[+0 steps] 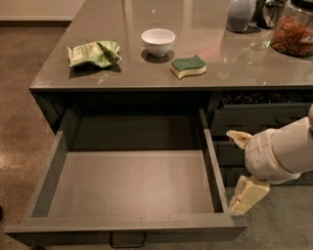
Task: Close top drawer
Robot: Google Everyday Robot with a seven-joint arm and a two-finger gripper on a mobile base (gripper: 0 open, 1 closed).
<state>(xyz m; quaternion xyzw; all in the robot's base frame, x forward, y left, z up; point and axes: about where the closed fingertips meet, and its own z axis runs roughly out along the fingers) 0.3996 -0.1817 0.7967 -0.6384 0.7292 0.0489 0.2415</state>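
Note:
The top drawer [132,180] is pulled far out from under the grey counter [146,78]. Its smooth grey inside holds nothing. Its flat front [122,229] runs along the bottom of the view, with the small dark loop handle [127,240] at its centre. My gripper [242,168] is at the right, just outside the drawer's right wall and near its front corner. Its two cream fingers [247,195] are spread apart and hold nothing. The white wrist [276,151] comes in from the right edge.
On the counter lie a crumpled green bag [93,53], a white bowl [158,41] and a green-and-yellow sponge [188,67]. A grey jug [241,14] and a jar of snacks [293,29] stand at the back right. Other grey drawers [259,122] are behind my gripper.

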